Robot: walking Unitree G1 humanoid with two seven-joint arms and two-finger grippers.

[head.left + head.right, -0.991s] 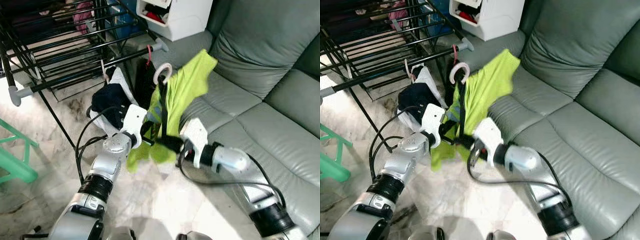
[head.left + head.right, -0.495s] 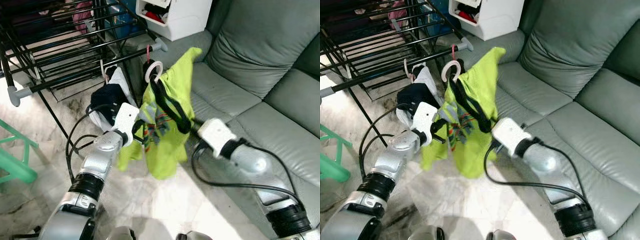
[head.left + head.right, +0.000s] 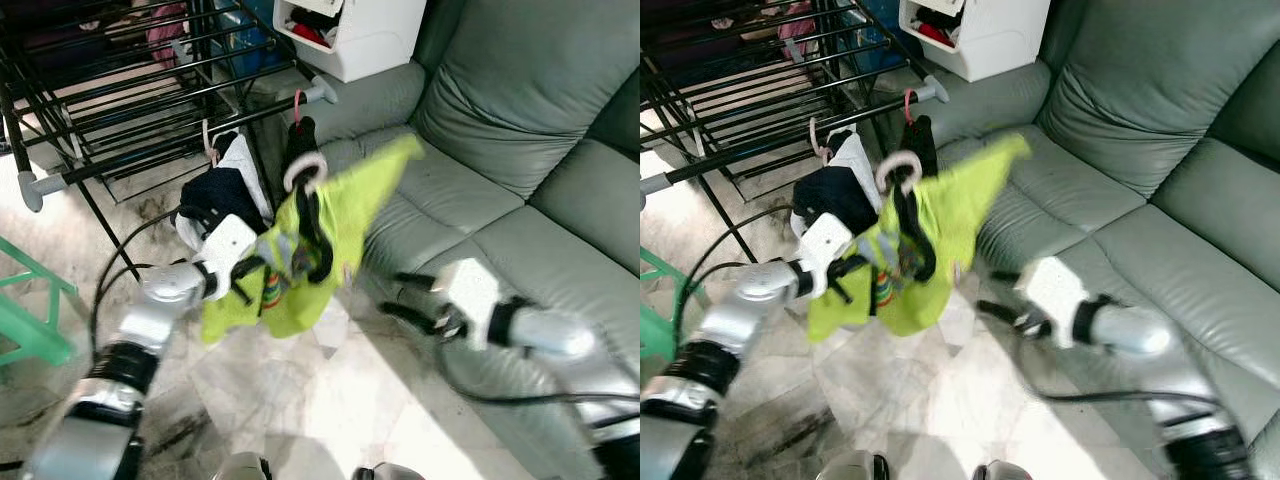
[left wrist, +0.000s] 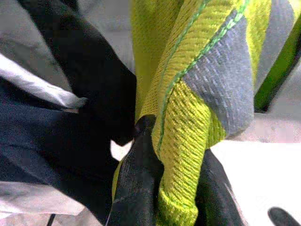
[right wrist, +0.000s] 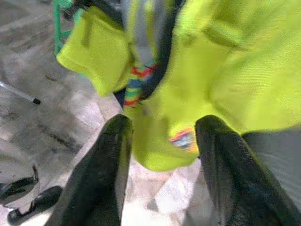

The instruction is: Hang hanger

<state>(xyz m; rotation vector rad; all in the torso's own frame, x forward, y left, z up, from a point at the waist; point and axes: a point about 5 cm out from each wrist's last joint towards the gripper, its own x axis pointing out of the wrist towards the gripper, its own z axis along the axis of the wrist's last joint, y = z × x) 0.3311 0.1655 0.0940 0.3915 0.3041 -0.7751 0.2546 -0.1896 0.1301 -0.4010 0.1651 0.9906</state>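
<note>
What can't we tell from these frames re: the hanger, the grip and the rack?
- Hanger: its body is hidden under the green shirt in both eye views.
- Left gripper: what the jaws pinch beneath the fabric is covered in the left wrist view.
- Right gripper: motion-blurred in the eye views.
- Drying rack: cut off by the top edge.

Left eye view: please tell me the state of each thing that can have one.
Hanger: carried, not on the rack.
Yellow-green shirt: draped on the hanger.
Left gripper: jaws shut on the shirt.
Right gripper: jaws open, apart from the shirt.
Drying rack: standing, clothes hanging beneath.
</note>
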